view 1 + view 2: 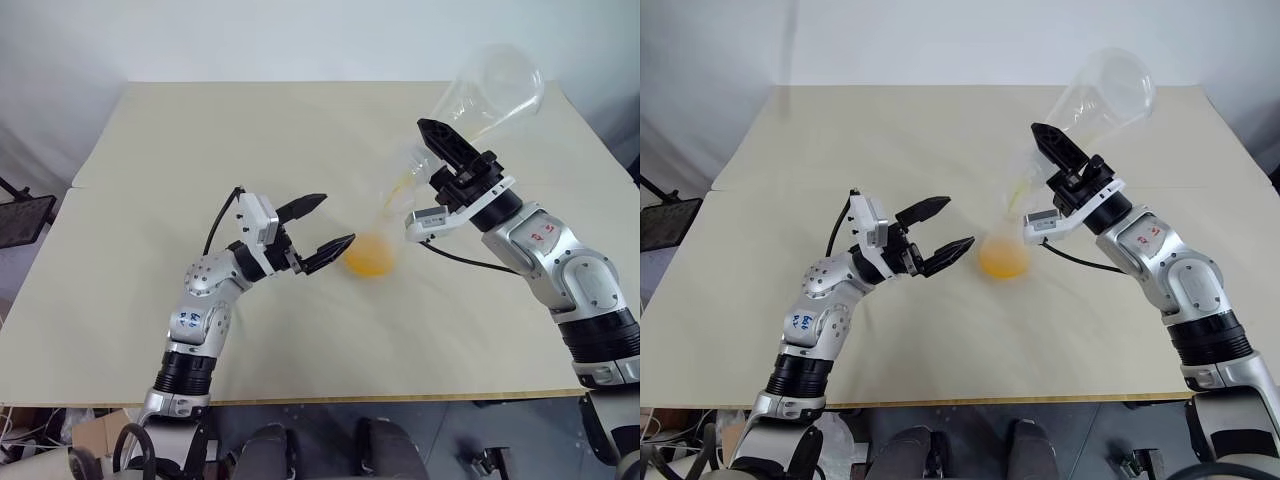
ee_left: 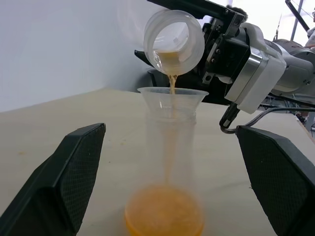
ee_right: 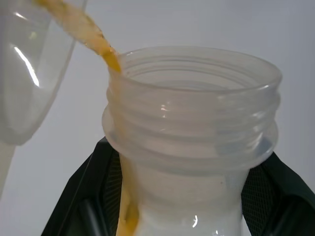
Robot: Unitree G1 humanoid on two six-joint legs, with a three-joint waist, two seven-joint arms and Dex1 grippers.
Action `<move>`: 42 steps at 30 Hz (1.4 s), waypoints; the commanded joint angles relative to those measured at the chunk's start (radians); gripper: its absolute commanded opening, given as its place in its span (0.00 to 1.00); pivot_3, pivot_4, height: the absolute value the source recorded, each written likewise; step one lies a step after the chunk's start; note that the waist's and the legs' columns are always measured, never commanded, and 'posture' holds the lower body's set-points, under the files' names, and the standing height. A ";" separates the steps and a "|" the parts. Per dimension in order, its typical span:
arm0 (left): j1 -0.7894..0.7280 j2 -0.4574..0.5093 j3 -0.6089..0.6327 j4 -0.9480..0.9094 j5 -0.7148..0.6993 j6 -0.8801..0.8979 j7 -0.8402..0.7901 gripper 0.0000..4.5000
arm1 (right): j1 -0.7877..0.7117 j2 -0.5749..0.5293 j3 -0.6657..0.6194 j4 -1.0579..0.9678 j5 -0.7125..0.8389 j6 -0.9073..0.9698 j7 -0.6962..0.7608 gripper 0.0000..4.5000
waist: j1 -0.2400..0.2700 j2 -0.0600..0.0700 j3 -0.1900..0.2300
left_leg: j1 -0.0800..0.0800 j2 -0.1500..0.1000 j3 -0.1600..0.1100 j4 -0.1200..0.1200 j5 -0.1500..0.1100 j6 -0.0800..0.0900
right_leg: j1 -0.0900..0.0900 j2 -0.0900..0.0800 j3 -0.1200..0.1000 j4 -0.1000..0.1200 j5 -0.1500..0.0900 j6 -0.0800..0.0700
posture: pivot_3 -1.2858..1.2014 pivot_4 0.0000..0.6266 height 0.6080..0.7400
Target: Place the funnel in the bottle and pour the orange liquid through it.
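Left gripper (image 1: 327, 228) is hanging released beside the bottle (image 2: 168, 162); right gripper (image 3: 172, 191) is grasping a pouring vessel (image 1: 487, 90), streaming orange liquid (image 1: 370, 262) into the funnel (image 2: 172, 98).

Desk (image 1: 250, 140) carrying one bottle

The pale beige desk is bearing a clear bottle (image 1: 1005, 235) standing upright near its middle, wide base resting on the surface and holding a pool of orange liquid (image 1: 1002, 260). A seam is running across the desk from left to right.
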State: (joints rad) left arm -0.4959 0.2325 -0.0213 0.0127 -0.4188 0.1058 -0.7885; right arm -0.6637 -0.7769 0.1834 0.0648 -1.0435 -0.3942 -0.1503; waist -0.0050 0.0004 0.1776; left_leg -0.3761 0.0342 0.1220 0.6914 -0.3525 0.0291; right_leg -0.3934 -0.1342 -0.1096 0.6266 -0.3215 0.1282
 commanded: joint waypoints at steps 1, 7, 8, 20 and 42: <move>-0.004 -0.007 -0.008 -0.030 0.000 -0.015 -0.001 1.00 | -0.022 -0.023 -0.019 -0.022 0.004 0.001 -0.020 0.58 | 0.000 0.000 0.000 | 0.000 0.000 0.000 0.000 0.000 0.000 | 0.000 0.000 0.000 0.000 0.000 0.000 | 0.52 0.24 1.00; -0.006 -0.008 -0.008 -0.028 0.000 -0.015 -0.002 1.00 | -0.016 -0.025 -0.021 -0.020 -0.002 0.010 -0.022 0.58 | 0.000 0.000 0.000 | 0.000 0.000 0.000 0.000 0.000 0.000 | 0.000 0.000 0.000 0.000 0.000 0.000 | 0.52 0.24 1.00; -0.007 -0.008 -0.007 -0.027 0.001 -0.015 -0.002 1.00 | -0.015 -0.025 -0.021 -0.019 -0.003 0.012 -0.022 0.58 | 0.000 0.000 0.000 | 0.000 0.000 0.000 0.000 0.000 0.000 | 0.000 0.000 0.000 0.000 0.000 0.000 | 0.52 0.24 1.00; -0.008 -0.009 -0.004 -0.026 0.002 -0.016 0.003 1.00 | -0.004 -0.024 -0.020 -0.011 0.001 0.018 -0.028 0.58 | 0.000 0.000 0.000 | 0.000 0.000 0.000 0.000 0.000 0.000 | 0.000 0.000 0.000 0.000 0.000 0.000 | 0.52 0.24 1.00; -0.011 0.005 -0.002 -0.027 -0.001 -0.007 -0.005 1.00 | 0.098 0.283 -0.463 -0.052 1.107 0.558 0.426 0.58 | 0.006 -0.001 0.000 | -0.001 -0.001 -0.002 0.000 0.000 0.001 | 0.001 -0.001 -0.002 0.000 0.000 0.000 | 0.52 0.24 1.00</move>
State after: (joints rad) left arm -0.4960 0.2376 -0.0206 0.0126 -0.4190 0.1074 -0.7913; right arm -0.5502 -0.4940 -0.1743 0.0260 -0.0697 0.0612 0.2546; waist 0.0011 -0.0002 0.1778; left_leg -0.3767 0.0331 0.1195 0.6918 -0.3525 0.0304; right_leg -0.3920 -0.1354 -0.1117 0.6270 -0.3214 0.1283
